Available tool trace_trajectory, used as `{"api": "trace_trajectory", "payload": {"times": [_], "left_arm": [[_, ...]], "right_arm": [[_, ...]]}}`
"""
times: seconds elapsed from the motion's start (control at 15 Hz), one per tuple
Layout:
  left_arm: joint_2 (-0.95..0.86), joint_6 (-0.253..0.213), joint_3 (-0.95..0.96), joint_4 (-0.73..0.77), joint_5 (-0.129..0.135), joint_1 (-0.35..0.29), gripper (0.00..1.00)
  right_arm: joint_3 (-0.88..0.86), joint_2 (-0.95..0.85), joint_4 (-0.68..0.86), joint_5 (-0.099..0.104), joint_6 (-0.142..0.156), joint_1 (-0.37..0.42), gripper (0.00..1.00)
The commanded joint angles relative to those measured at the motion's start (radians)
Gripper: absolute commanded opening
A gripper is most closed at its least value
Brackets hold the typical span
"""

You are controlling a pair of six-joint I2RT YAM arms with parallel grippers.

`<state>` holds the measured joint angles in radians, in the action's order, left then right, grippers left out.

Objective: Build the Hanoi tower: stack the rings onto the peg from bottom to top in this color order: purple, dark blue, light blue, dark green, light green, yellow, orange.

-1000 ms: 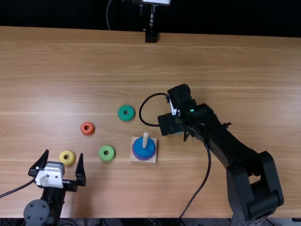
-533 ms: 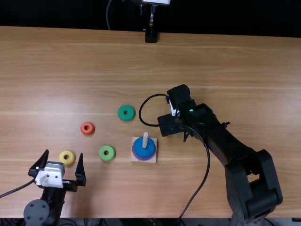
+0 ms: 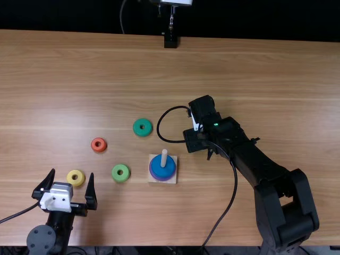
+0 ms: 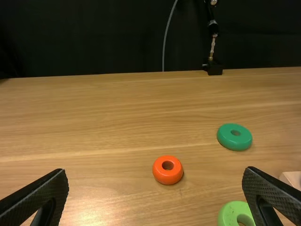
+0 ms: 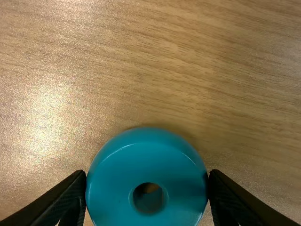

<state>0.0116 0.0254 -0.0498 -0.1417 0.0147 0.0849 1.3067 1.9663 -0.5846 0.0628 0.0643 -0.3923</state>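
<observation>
My right gripper [image 3: 195, 140] is low over the table, up and right of the wooden peg [image 3: 164, 158]. In the right wrist view that gripper [image 5: 147, 174] is shut on the light blue ring [image 5: 113, 188], a finger against either side. The dark blue ring [image 3: 168, 169] lies over the purple ring [image 3: 153, 174] around the peg. Dark green [image 3: 142, 122], light green [image 3: 120, 167], orange [image 3: 99, 140] and yellow [image 3: 75, 172] rings lie flat on the table. My left gripper [image 3: 71, 174] stands open beside the yellow one; in its wrist view, the gripper [image 4: 155, 174] spreads wide.
The square wooden base [image 3: 173, 179] rests on the table [image 3: 106, 74]. A black cable [image 3: 170, 109] loops from the right arm close to the dark green ring. At the far edge stands a black mount [image 3: 170, 41].
The right gripper's near-left finger has drawn inward, closing on the light blue ring, whose edge showed beneath it earlier. The left arm and the rings on the table have stayed still.
</observation>
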Motion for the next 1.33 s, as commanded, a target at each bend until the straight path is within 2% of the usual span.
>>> {"api": "trace_trajectory", "payload": {"times": [0.0,0.2,0.33,0.4,0.53,1.27], "left_arm": [[-0.012,-0.011,0.05,-0.011,0.004,-0.008,1.0],[-0.012,-0.011,0.05,-0.011,0.004,-0.008,1.0],[-0.012,-0.011,0.05,-0.011,0.004,-0.008,1.0],[-0.012,-0.011,0.05,-0.011,0.004,-0.008,1.0],[-0.012,-0.011,0.05,-0.011,0.004,-0.008,1.0],[-0.012,-0.011,0.05,-0.011,0.004,-0.008,1.0]], "right_arm": [[-0.007,0.016,0.002,-0.008,0.0,-0.006,0.0],[0.006,0.016,-0.011,-0.006,-0.011,-0.005,0.0],[0.068,0.014,-0.101,-0.006,-0.039,-0.003,0.0],[0.109,0.013,-0.177,-0.006,-0.04,-0.003,0.0],[0.209,0.009,-0.3,-0.008,-0.037,-0.005,0.0],[0.618,0.005,-0.736,-0.008,-0.035,-0.026,0.0]]}}
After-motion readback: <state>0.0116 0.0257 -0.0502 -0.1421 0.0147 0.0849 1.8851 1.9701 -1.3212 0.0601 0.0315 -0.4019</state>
